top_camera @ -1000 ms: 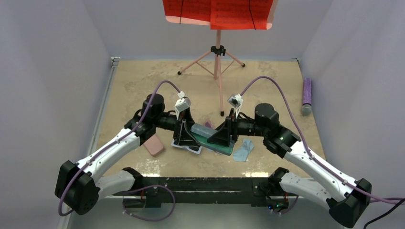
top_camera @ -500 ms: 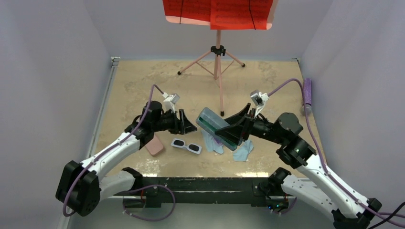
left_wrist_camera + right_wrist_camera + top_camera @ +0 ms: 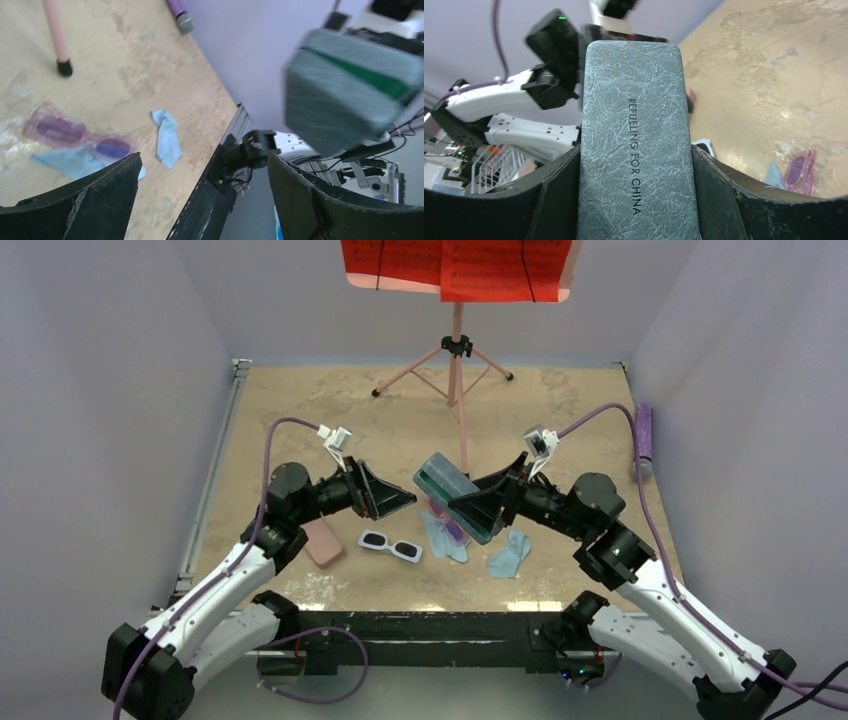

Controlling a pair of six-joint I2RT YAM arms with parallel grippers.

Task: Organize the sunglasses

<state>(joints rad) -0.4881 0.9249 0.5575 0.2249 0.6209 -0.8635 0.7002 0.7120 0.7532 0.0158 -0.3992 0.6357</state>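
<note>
The white sunglasses (image 3: 390, 545) lie flat on the table in front of my left gripper (image 3: 397, 502). That gripper hovers above them, open wide and empty (image 3: 205, 160). My right gripper (image 3: 478, 506) is shut on a grey-blue textured case (image 3: 452, 495), held tilted in the air; the case (image 3: 636, 155) fills the space between the fingers. The pink-purple sunglasses (image 3: 75, 135) rest on a light blue cloth (image 3: 67, 164) below the raised case, and they show partly past the right finger (image 3: 801, 170).
A second light blue cloth (image 3: 510, 555) lies right of the first. A pink case (image 3: 322, 542) sits beside the left arm. A pink music stand (image 3: 457, 370) rises at the back, one foot (image 3: 64, 67) near the sunglasses. A purple cylinder (image 3: 643, 440) lies by the right wall.
My left gripper let go of the grey-blue case, opened wide and came clear of it. My right gripper lifted the case higher, uncovering the pink-purple sunglasses and the cloth.
</note>
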